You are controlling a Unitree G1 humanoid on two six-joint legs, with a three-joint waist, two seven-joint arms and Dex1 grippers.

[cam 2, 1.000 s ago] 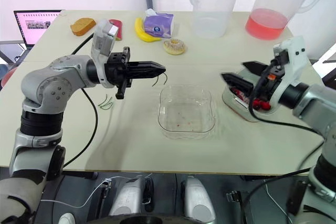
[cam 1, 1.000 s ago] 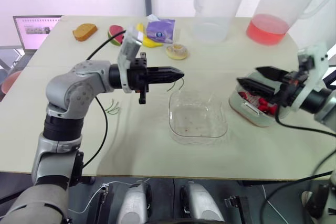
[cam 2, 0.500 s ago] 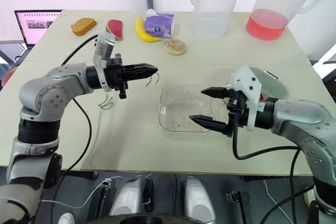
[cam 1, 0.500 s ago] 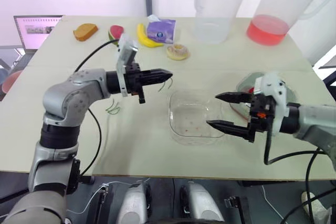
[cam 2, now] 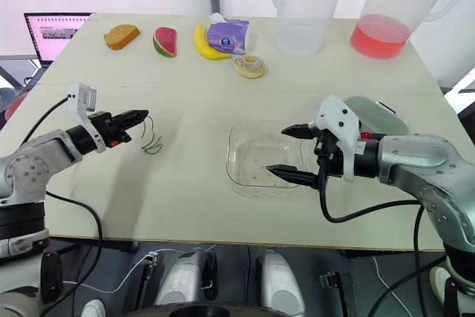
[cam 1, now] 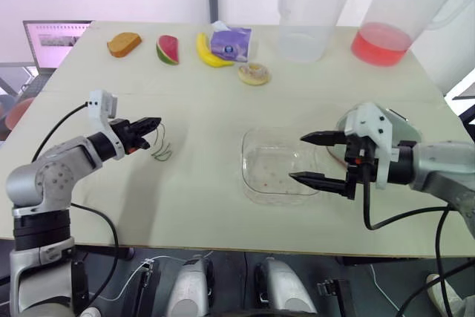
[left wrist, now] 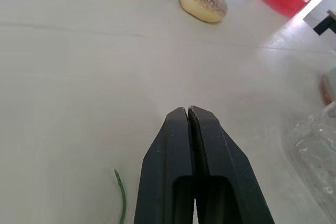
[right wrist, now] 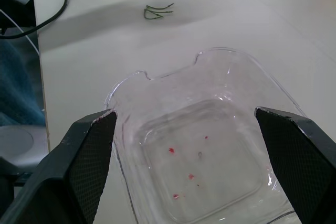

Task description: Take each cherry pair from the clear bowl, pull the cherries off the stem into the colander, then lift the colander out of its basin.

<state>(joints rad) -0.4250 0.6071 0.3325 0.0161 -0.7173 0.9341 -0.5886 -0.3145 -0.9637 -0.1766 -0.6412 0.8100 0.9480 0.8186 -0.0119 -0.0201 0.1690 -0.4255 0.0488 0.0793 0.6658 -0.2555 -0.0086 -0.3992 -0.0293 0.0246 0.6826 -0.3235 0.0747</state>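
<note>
Left arm point(cam 1: 44, 182) and right arm point(cam 1: 445, 171): chunky silver-grey rounded shells, black joint rings, white boxy wrist housings point(cam 1: 371, 120), loose black cables point(cam 1: 365, 202), and tapered matte-black fingers point(left wrist: 163, 182).

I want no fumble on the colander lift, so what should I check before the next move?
1. Clear bowl emptied of cherry pairs: ok, only red specks inside.
2. Right gripper jaws open: ok, spread above the bowl.
3. Left gripper free of any stem: cannot tell; jaws shut, a green stem curls at its tip.
4. Loose stems away from the bowl: ok, on the table near the left gripper.
5. Colander free to grasp: cannot tell, mostly hidden behind the right arm.
</note>
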